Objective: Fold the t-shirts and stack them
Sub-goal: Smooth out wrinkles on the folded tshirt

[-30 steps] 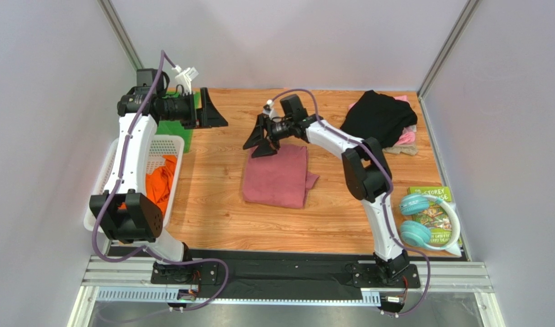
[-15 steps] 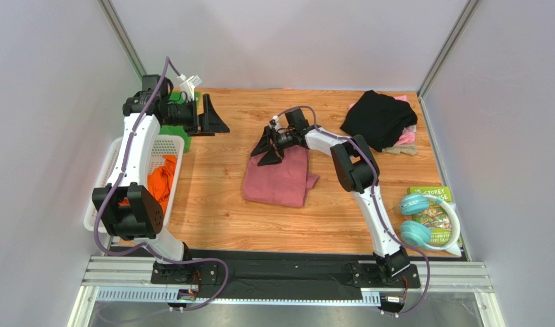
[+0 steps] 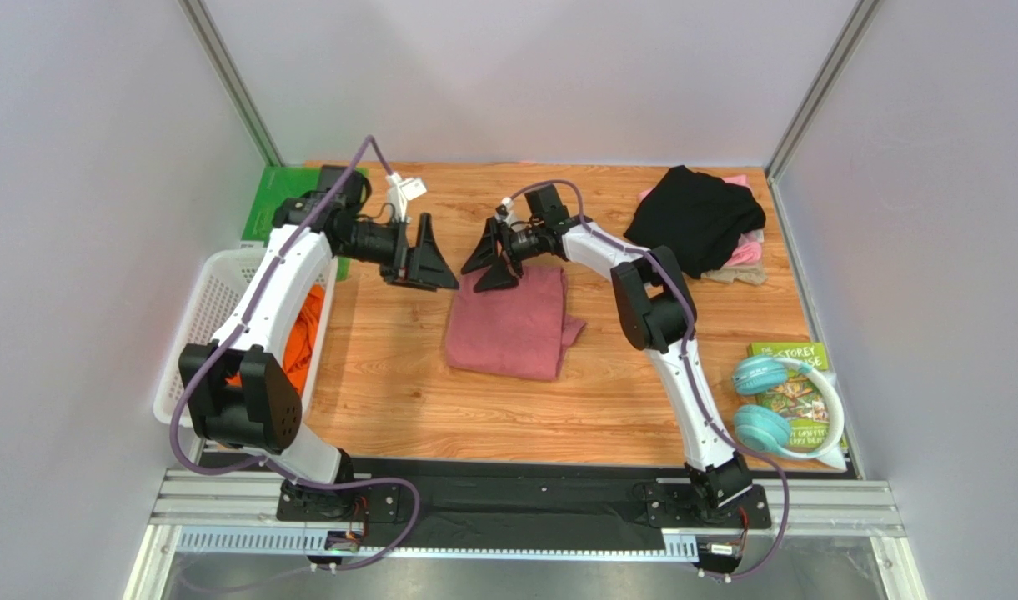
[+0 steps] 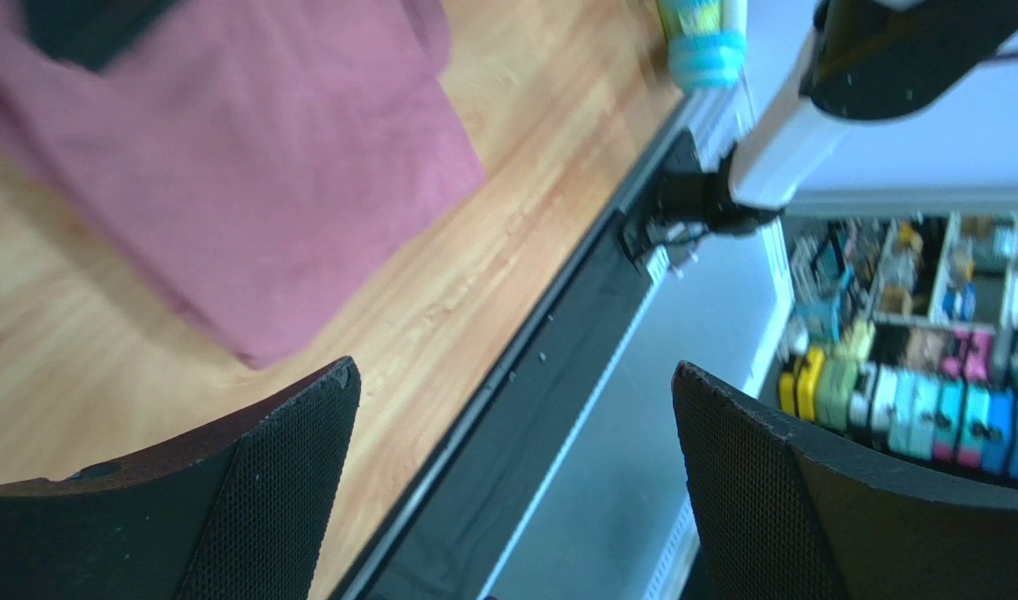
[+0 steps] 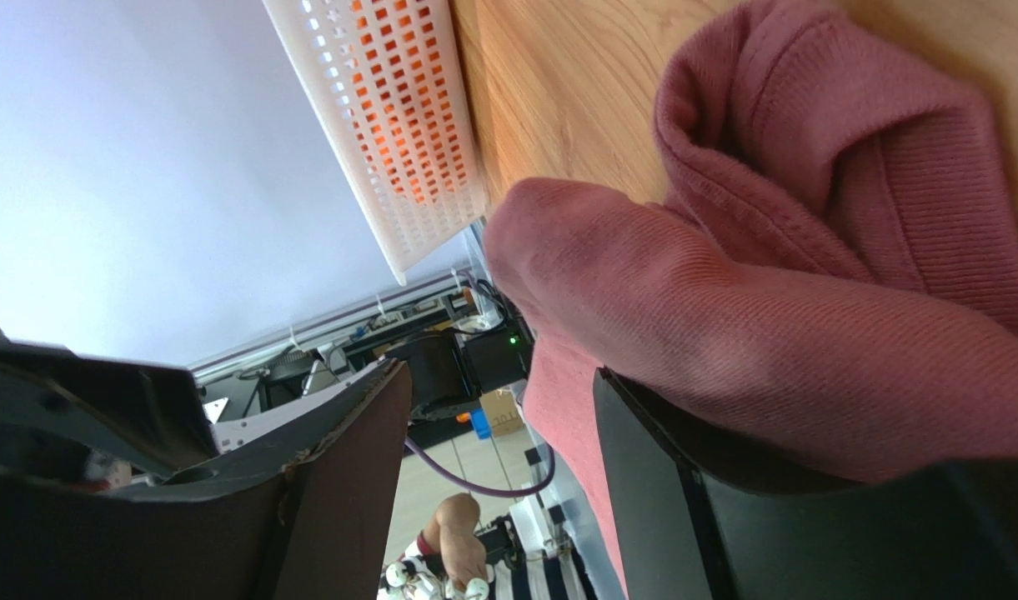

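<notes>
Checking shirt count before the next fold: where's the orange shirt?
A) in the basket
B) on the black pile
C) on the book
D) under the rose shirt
A: the orange shirt lies inside the basket at the left, well apart from the rose shirt in the middle.

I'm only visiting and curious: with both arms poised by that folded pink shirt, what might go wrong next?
The right jaws stand open at the far edge of the pink shirt; closing there could grab just one layer and undo the fold. The left jaws, wide open, hang close beside them, so the arms might bump. A flap sticks out on the shirt's right side, so a stack may sit unevenly.
</notes>
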Robot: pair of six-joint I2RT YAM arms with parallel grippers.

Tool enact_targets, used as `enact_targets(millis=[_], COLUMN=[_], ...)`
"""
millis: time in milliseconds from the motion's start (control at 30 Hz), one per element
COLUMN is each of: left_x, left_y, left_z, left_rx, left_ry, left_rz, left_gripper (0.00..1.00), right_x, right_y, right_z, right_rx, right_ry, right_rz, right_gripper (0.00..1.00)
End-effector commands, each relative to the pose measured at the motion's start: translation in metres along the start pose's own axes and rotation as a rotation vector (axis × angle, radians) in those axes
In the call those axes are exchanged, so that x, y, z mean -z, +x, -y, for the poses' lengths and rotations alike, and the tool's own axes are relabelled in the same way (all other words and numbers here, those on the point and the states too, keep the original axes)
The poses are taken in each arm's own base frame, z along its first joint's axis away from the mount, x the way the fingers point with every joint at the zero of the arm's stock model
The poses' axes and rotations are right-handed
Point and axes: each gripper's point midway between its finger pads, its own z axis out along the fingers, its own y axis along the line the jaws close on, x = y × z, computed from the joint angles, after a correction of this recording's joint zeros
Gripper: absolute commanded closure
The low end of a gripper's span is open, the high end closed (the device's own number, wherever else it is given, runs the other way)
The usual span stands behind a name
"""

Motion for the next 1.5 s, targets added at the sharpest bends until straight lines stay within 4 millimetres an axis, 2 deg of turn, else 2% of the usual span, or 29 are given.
enact_targets(millis=[0,33,133,200,233,300,333,400,500,533,600,633,700,733,767,800,867,933,1067,1100,1167,1200,1300,1467], left_x=[-0.005,-0.005,-0.003,-0.001,-0.001,-0.001,-0.001,-0.002,0.000,0.001,0.000,0.000,0.000,0.001,0.001,0.002,0.003,0.003,0.006,0.006,0.007,0.007,0.009,0.011], left_y=[0.011,0.011,0.009,0.008,0.009,0.009,0.010,0.011,0.009,0.008,0.006,0.006,0.004,0.005,0.004,0.004,0.005,0.004,0.002,0.002,0.001,0.000,-0.002,-0.004], left_z=[0.021,0.019,0.021,0.022,0.023,0.018,0.016,0.015,0.016,0.016,0.017,0.017,0.019,0.019,0.020,0.020,0.021,0.021,0.019,0.017,0.017,0.016,0.018,0.021], left_rx=[-0.071,-0.075,-0.086,-0.096,-0.099,-0.106,-0.102,-0.095,-0.101,-0.101,-0.103,-0.098,-0.100,-0.098,-0.101,-0.102,-0.110,-0.110,-0.105,-0.102,-0.101,-0.101,-0.098,-0.101], left_ry=[0.062,0.051,0.044,0.041,0.039,0.016,0.011,0.013,0.015,0.015,0.019,0.022,0.028,0.028,0.030,0.029,0.027,0.027,0.029,0.028,0.028,0.026,0.034,0.040], left_rz=[-0.018,-0.017,-0.008,-0.003,-0.003,-0.005,-0.007,-0.012,-0.002,-0.001,0.003,0.000,0.004,0.004,0.005,0.008,0.012,0.015,0.022,0.024,0.023,0.026,0.030,0.037], left_gripper=[0.00,0.00,0.00,0.00,0.00,0.00,0.00,0.00,0.00,0.00,0.00,0.00,0.00,0.00,0.00,0.00,0.00,0.00,0.00,0.00,0.00,0.00,0.00,0.00], right_x=[0.012,0.011,0.001,-0.006,-0.012,-0.015,-0.019,-0.016,-0.008,0.001,0.008,0.016,0.024,0.030,0.032,0.033,0.030,0.020,-0.007,-0.013,-0.020,-0.020,-0.019,-0.011], right_y=[-0.007,-0.009,-0.014,-0.018,-0.019,-0.021,-0.021,-0.015,-0.009,-0.010,-0.009,-0.010,-0.012,-0.014,-0.014,-0.011,-0.008,-0.001,0.016,0.019,0.024,0.025,0.025,0.025], right_z=[-0.041,-0.039,-0.014,0.011,0.031,0.052,0.071,0.093,0.097,0.077,0.052,0.024,-0.007,-0.036,-0.050,-0.074,-0.089,-0.090,-0.048,-0.024,-0.005,0.018,0.048,0.076], right_rx=[0.064,0.062,0.014,-0.031,-0.067,-0.109,-0.143,-0.173,-0.174,-0.118,-0.067,-0.012,0.049,0.103,0.136,0.188,0.245,0.273,0.310,0.261,0.257,0.251,0.252,0.245], right_ry=[-0.061,-0.064,-0.056,-0.040,-0.024,-0.007,0.015,0.060,0.080,0.070,0.053,0.030,0.007,-0.019,-0.033,-0.056,-0.070,-0.049,0.030,0.081,0.131,0.198,0.303,0.391], right_rz=[0.024,0.022,0.012,0.005,0.003,0.002,0.001,-0.005,0.002,0.017,0.026,0.039,0.059,0.072,0.076,0.073,0.069,0.053,-0.025,-0.045,-0.070,-0.077,-0.079,-0.089], right_gripper=[0.38,0.38,0.38,0.38,0.38,0.39,0.39,0.39,0.39,0.39,0.39,0.39,0.38,0.38,0.38,0.38,0.38,0.38,0.38,0.38,0.38,0.38,0.38,0.37])
